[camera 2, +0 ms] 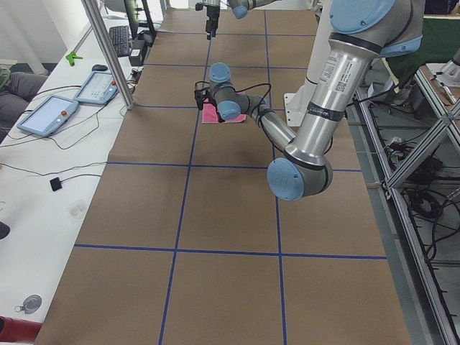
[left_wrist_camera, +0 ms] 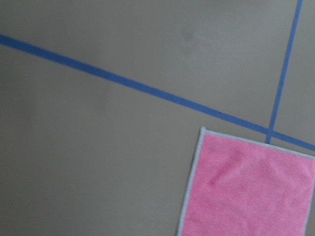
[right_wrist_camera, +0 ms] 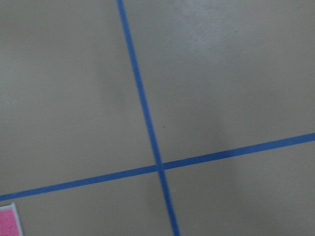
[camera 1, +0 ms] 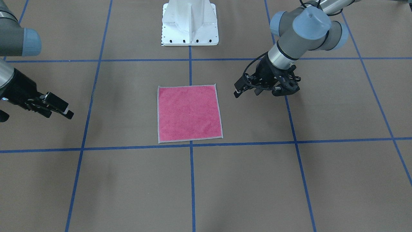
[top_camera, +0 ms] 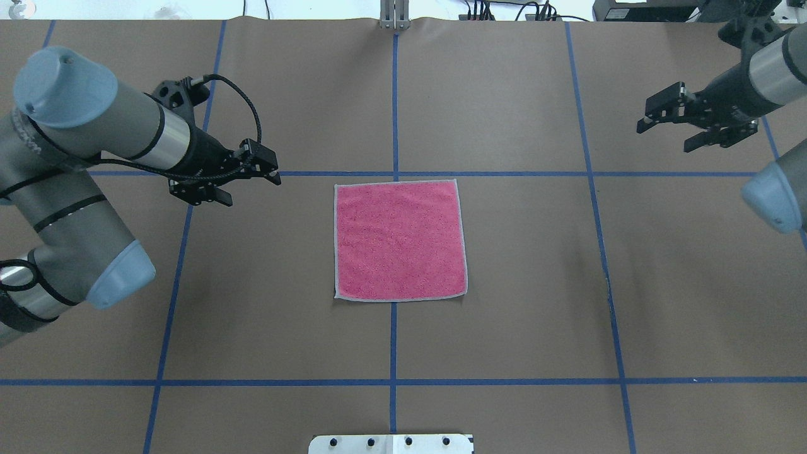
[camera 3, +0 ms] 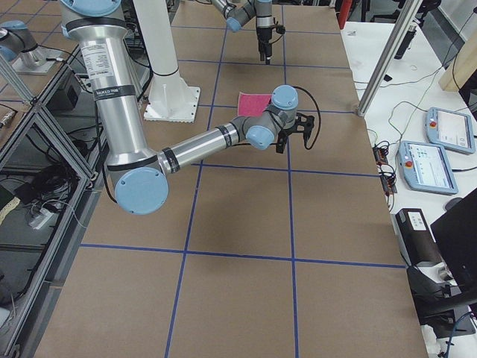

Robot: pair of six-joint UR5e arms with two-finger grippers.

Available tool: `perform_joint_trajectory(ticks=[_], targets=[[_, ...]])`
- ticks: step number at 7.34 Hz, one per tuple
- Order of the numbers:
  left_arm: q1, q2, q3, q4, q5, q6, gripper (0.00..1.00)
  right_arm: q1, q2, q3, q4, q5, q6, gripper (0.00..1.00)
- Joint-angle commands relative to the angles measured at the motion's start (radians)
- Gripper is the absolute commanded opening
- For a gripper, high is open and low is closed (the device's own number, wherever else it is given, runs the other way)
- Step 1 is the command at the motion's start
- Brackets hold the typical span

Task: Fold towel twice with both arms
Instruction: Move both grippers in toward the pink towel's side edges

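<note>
The towel (camera 1: 189,113) (top_camera: 400,239) lies flat and unfolded in the middle of the table, pink face up, with light grey edging all round. My left gripper (top_camera: 252,188) (camera 1: 247,92) hovers open beside the towel's far corner on my left, a short gap away, holding nothing. My right gripper (top_camera: 665,133) (camera 1: 59,114) is open too, well off to the right of the towel and farther back. The left wrist view shows the towel's corner (left_wrist_camera: 251,191). Only a sliver of the towel (right_wrist_camera: 7,223) reaches the right wrist view.
Brown table covering is marked with a grid of blue tape lines (top_camera: 394,173). The white pedestal base (camera 1: 190,25) stands at the robot's edge. Teach pendants (camera 2: 50,115) and cables lie on a white side bench beyond the far edge, by a metal post (camera 2: 108,50).
</note>
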Motion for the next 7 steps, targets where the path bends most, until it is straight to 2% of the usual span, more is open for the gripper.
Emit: perform_joint_trajectory(ticks=[1,2,5,7], targets=[[0.145,-0.07,0.073,-0.03,0.133,-0.072,1.0,-0.103,0.007,0.003,0.14,-0.016,0.172,0.99],[0.167,-0.111,0.118,-0.03,0.138,-0.072,1.0,-0.137,0.006,0.005,0.156,-0.042,0.176,0.99],[0.196,-0.118,0.164,-0.035,0.15,-0.065,0.99,-0.197,0.013,0.003,0.156,-0.046,0.176,0.99],[0.211,-0.118,0.219,-0.099,0.15,-0.065,0.99,-0.223,0.022,0.002,0.156,-0.061,0.205,0.99]])
